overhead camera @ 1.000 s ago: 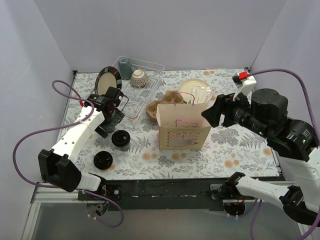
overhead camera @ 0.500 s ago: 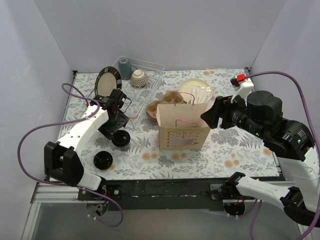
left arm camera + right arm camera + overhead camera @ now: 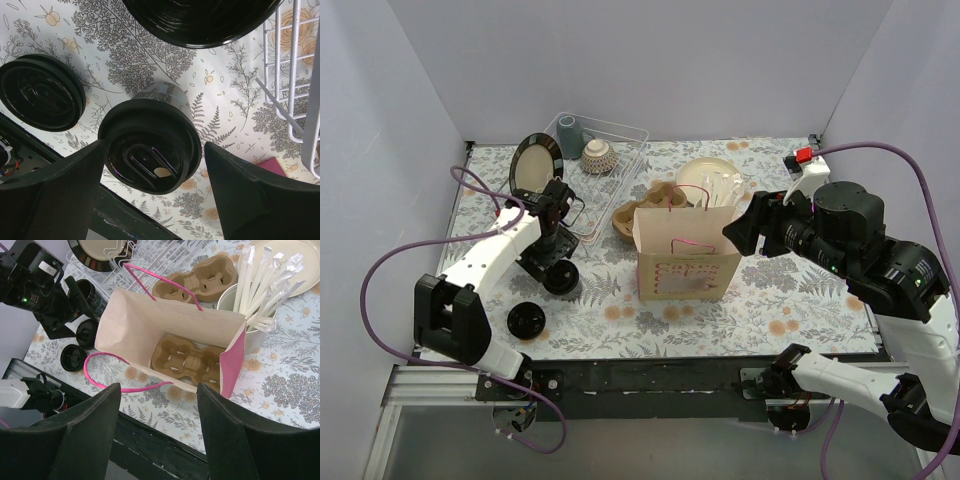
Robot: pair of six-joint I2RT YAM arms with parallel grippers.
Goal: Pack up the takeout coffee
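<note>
A white paper cup with a black lid (image 3: 150, 146) stands on the floral cloth, left of the paper bag (image 3: 686, 262); it also shows in the top view (image 3: 561, 277). My left gripper (image 3: 155, 200) is open just above it, one finger on each side of the lid, not touching; in the top view the left gripper (image 3: 555, 248) hangs over the cup. A second black-lidded round thing (image 3: 526, 320) lies nearer the front edge; I cannot tell whether it is a cup or a loose lid. My right gripper (image 3: 159, 400) is open and empty above the open bag (image 3: 150, 325).
A cardboard cup carrier (image 3: 192, 360) lies in the bag's bottom; another carrier (image 3: 200, 282) lies behind it. A wire rack (image 3: 295, 75) and a black plate (image 3: 200, 20) stand close beside the cup. A cup of wrapped sticks (image 3: 260, 295) stands behind the bag.
My left gripper has moved right and down over the lidded cup. My right arm has shifted slightly and still hovers over the bag.
</note>
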